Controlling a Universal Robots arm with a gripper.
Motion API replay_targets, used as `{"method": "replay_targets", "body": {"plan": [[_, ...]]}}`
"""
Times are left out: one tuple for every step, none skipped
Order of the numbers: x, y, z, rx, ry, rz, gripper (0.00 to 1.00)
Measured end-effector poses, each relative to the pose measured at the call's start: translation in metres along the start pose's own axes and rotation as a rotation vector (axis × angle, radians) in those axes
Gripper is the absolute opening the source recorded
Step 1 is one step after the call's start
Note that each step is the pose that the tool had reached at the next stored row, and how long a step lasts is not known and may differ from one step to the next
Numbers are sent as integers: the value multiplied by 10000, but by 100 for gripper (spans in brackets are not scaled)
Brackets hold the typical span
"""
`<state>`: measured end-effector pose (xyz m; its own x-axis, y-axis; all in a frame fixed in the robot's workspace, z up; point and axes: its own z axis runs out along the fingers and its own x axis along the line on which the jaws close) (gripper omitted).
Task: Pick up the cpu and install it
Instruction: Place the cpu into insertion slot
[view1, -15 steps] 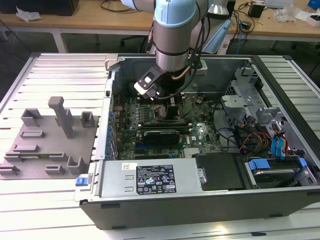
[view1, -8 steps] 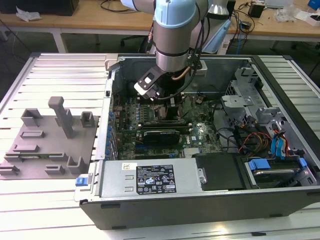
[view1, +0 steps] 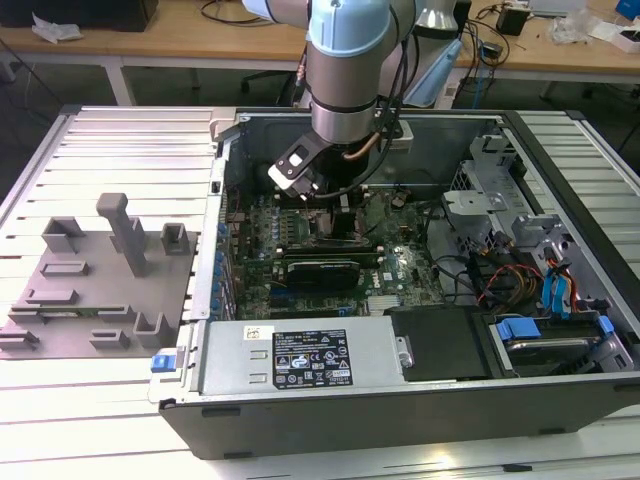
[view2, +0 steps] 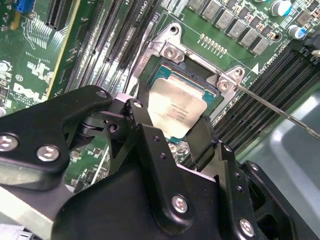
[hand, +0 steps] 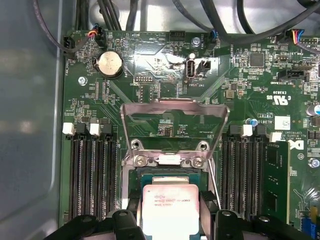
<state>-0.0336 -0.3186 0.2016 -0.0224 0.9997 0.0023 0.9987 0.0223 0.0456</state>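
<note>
Tool (view2: 171, 116) is pinching cpu (view2: 182, 107) by two opposite edges, holding it at the open socket (view2: 170, 50) inside the case (view1: 330, 400). Load plate (hand: 172, 103) is standing flipped up; can't tell if the cpu is seated.

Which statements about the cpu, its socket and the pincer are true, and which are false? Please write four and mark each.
1. The cpu sits between the fingers of the pincer, over the socket. True.
2. The socket's cover plate is folded shut over the cpu. False: it stands raised open.
3. The cpu lies on the grey fixture outside the case. False: it is inside the case.
4. A coin battery sits on the motherboard. True.
</note>
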Motion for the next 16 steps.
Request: {"method": "replay_targets", "body": {"plan": [[7, 0, 8, 7, -42, -1, 55], [13, 0, 13, 12, -74, -2, 55], [23, 0, 19, 17, -105, -3, 55], [36, 0, 23, 18, -116, -4, 55], [43, 0, 23, 19, -118, -3, 55], [49, 0, 23, 18, -128, -4, 55], [55, 0, 25, 21, -204, -7, 55], [57, 0, 26, 24, -325, -13, 55], [59, 0, 26, 24, -376, -15, 55], [59, 0, 26, 24, -377, -17, 55], [59, 0, 26, 25, -378, -17, 55], [60, 0, 26, 24, -379, -15, 55], [60, 0, 26, 25, -380, -15, 55], [60, 0, 27, 25, -380, -15, 55], [60, 0, 29, 25, -379, -15, 55], [60, 0, 31, 24, -377, -13, 55]]}}
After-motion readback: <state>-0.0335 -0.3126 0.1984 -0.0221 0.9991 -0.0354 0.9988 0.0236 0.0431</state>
